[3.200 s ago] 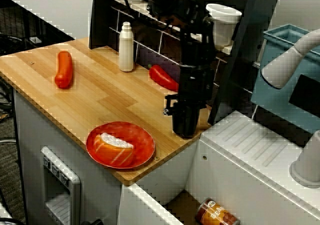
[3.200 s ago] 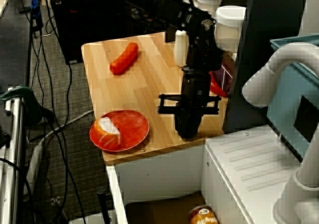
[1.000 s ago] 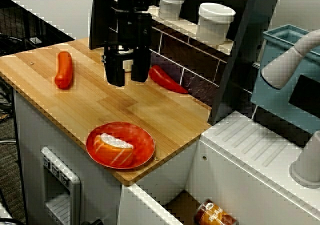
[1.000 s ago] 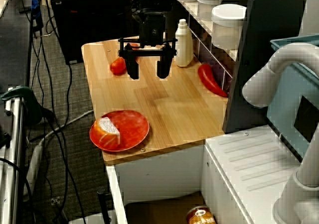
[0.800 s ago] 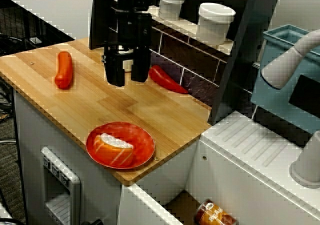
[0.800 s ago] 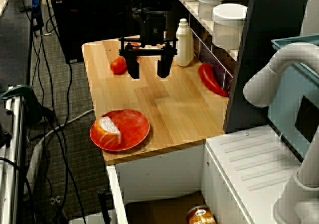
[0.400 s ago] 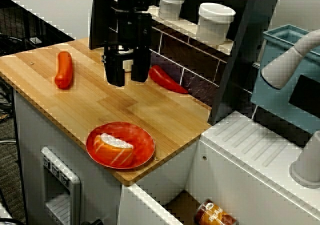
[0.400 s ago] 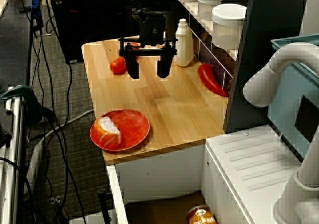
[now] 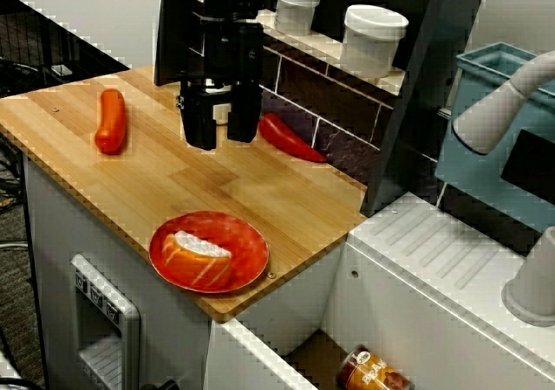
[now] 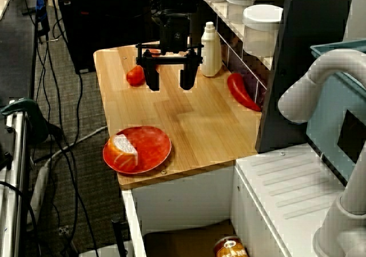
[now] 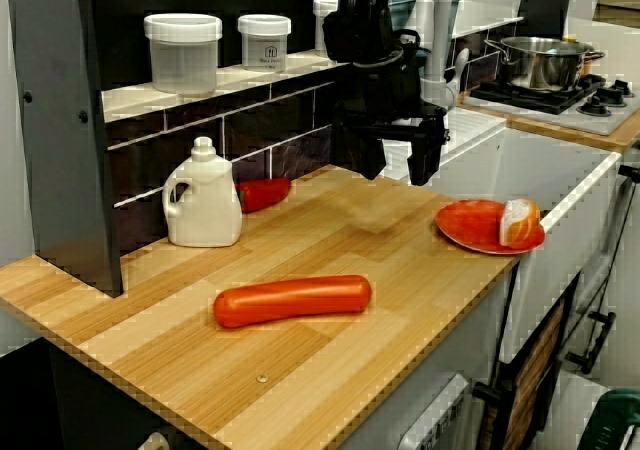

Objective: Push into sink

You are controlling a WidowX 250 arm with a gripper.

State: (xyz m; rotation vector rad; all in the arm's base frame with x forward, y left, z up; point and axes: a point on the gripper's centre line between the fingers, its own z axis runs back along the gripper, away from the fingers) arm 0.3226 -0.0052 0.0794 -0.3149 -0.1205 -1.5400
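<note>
Side view shows the gripper (image 10: 170, 79) open, holding nothing, above mid-worktop (image 10: 194, 125). The sink (image 10: 189, 243) lies beside the worktop's end, past the plate. Risk — a misaligned push sends the plate (image 10: 137, 149) off the outer edge.

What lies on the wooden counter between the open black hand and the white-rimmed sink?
From the front corner view, only the red plate with an orange slice.

Bare counter (image 10: 200, 125) ahead — red plate (image 10: 137, 149) near the edge.
</note>
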